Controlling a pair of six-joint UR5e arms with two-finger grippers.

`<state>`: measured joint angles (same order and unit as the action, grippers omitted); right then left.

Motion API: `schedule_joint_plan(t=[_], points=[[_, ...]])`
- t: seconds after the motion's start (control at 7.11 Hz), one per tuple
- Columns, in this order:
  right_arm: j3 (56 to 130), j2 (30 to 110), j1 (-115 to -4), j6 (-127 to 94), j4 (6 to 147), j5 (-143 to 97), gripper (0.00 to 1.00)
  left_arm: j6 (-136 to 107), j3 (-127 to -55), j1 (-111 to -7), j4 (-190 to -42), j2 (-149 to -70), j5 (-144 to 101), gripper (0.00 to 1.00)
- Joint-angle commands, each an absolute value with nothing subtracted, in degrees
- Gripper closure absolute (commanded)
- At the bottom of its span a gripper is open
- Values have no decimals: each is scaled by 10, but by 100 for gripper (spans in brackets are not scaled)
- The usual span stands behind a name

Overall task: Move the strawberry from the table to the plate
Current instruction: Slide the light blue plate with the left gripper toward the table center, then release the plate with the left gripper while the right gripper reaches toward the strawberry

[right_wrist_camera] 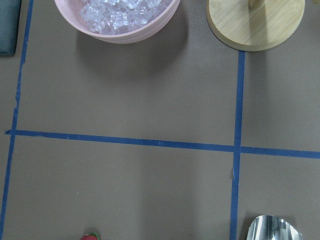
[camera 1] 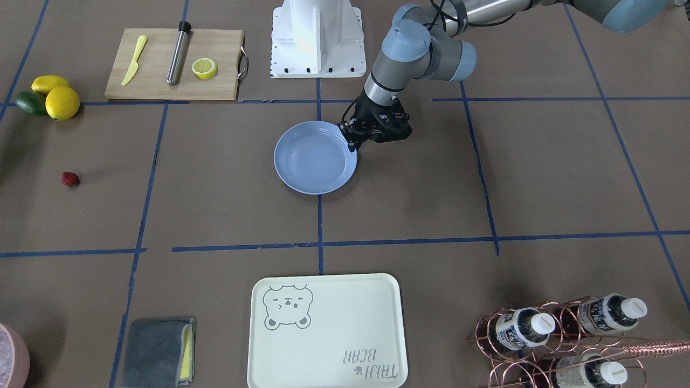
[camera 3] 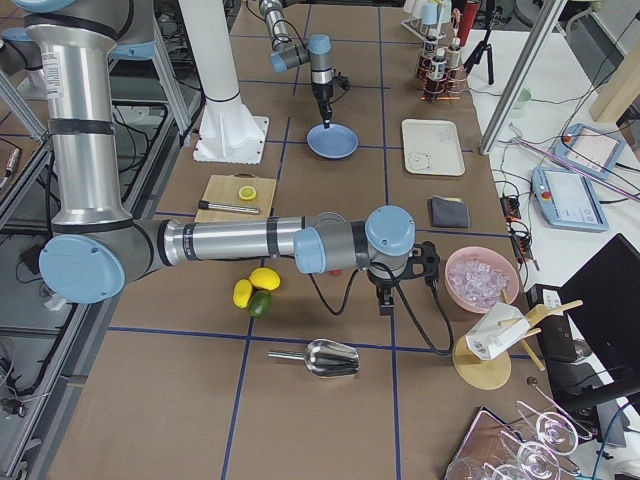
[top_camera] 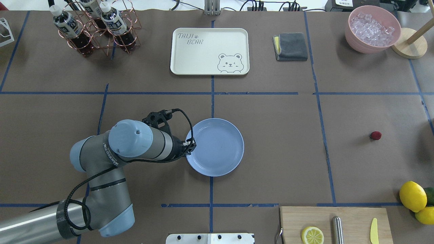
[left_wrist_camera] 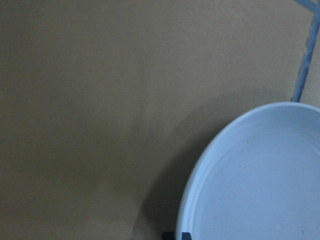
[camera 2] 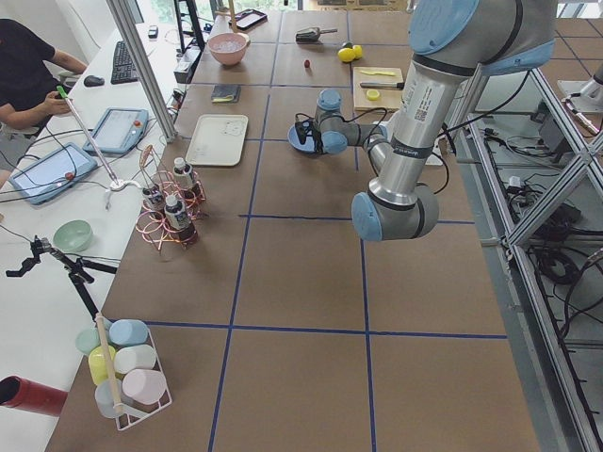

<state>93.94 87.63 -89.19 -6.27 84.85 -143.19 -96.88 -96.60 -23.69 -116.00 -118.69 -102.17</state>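
Observation:
The strawberry [camera 1: 70,179] is a small red berry lying alone on the brown table [camera 1: 226,215], far toward my right side; it also shows as the strawberry [top_camera: 375,135] and at the bottom edge of the right wrist view as the strawberry [right_wrist_camera: 91,236]. The light blue plate [top_camera: 217,149] lies at the table's middle. My left gripper [camera 1: 353,143] is shut on the rim of the plate [left_wrist_camera: 260,175]. My right gripper [camera 3: 386,298] hangs low beyond the strawberry, near the ice bowl; it is wide open.
A cutting board [top_camera: 334,220] holds a lemon half, a steel tube and a yellow knife. Two lemons [top_camera: 412,196] and an avocado lie beside it. Farther off are the bear tray [top_camera: 209,51], a grey cloth [top_camera: 291,46], a bottle rack [top_camera: 91,27], an ice bowl [top_camera: 372,28] and a metal scoop [camera 3: 325,357].

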Motion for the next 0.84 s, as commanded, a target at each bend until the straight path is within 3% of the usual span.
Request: schedule_joint_plan(t=[0.0, 0.7], points=[[945, 876, -875, -94, 846, -1432, 0, -955, -986, -278, -1144, -1166, -1026, 0], [1069, 893, -689, -342, 805, -1326, 0, -714, -1105, -436, -910, -1172, -1117, 0]])
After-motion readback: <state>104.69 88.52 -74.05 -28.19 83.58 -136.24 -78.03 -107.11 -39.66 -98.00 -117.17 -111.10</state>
